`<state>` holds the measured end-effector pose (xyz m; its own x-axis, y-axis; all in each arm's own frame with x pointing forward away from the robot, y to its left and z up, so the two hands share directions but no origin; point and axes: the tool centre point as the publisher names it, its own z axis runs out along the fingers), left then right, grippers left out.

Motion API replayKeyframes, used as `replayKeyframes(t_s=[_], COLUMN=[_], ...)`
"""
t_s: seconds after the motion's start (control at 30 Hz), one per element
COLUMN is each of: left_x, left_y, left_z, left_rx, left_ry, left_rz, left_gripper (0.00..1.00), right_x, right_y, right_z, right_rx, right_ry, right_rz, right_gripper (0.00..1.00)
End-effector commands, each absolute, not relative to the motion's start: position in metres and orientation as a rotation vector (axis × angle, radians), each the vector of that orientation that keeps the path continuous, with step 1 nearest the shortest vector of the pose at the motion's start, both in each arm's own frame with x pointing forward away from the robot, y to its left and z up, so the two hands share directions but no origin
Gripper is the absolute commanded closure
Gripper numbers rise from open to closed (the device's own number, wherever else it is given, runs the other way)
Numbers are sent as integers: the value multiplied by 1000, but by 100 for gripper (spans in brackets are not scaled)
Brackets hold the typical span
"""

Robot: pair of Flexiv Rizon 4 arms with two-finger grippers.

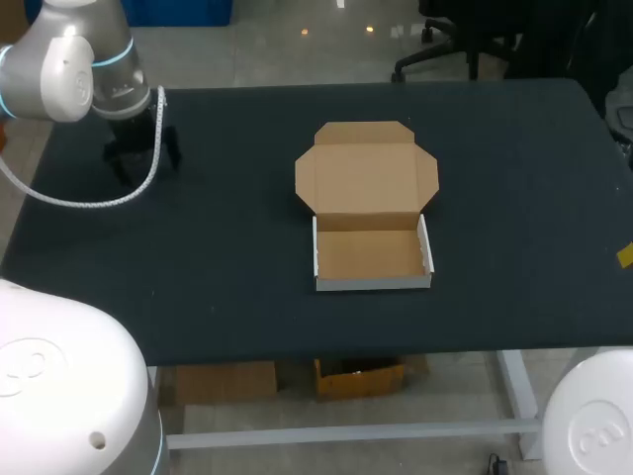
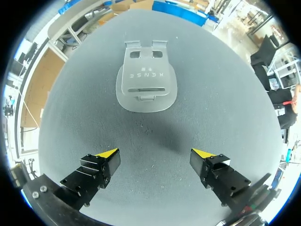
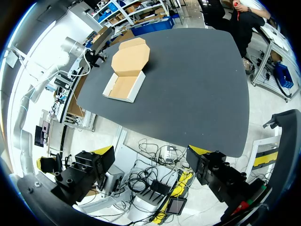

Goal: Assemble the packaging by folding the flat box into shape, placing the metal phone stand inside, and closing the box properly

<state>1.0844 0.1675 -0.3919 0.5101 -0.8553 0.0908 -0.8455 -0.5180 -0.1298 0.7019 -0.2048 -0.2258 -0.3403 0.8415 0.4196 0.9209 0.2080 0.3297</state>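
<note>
A grey metal phone stand (image 2: pixel 146 80) lies flat on the dark table, ahead of my left gripper (image 2: pixel 155 157), which hangs open above the table without touching it. In the head view that gripper (image 1: pixel 143 156) is at the table's far left and hides the stand. The cardboard box (image 1: pixel 373 255) sits at the table's middle, folded into a shallow tray with white outer walls and nothing inside. Its lid (image 1: pixel 366 173) stands open, leaning back behind it. My right gripper (image 3: pixel 153 155) is open and holds nothing, off the table's right side, far from the box (image 3: pixel 126 75).
A white cable (image 1: pixel 99 198) loops from my left arm over the table's left part. Bare dark tabletop (image 1: pixel 514 178) lies between the box and the right edge. One yellow fingertip (image 1: pixel 625 256) shows at that edge.
</note>
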Motion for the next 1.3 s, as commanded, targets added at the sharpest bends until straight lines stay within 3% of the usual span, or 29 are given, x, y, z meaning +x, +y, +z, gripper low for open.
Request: replayKeyframes(t_s=[0.03,1.3], left_x=[1091,1132], left_y=[172,204], left_z=[-393,-399], left_rx=[-2671,-2638], left_ry=[1508,1472], left_rz=[-221,-225], left_gripper=[0,0], right_x=[700,700], right_y=[-205,-205], right_z=[-224,-224], right_rx=[-1709,-1709], right_ry=[-2322,-2322], right_rz=[-804,-804], right_gripper=[0,0])
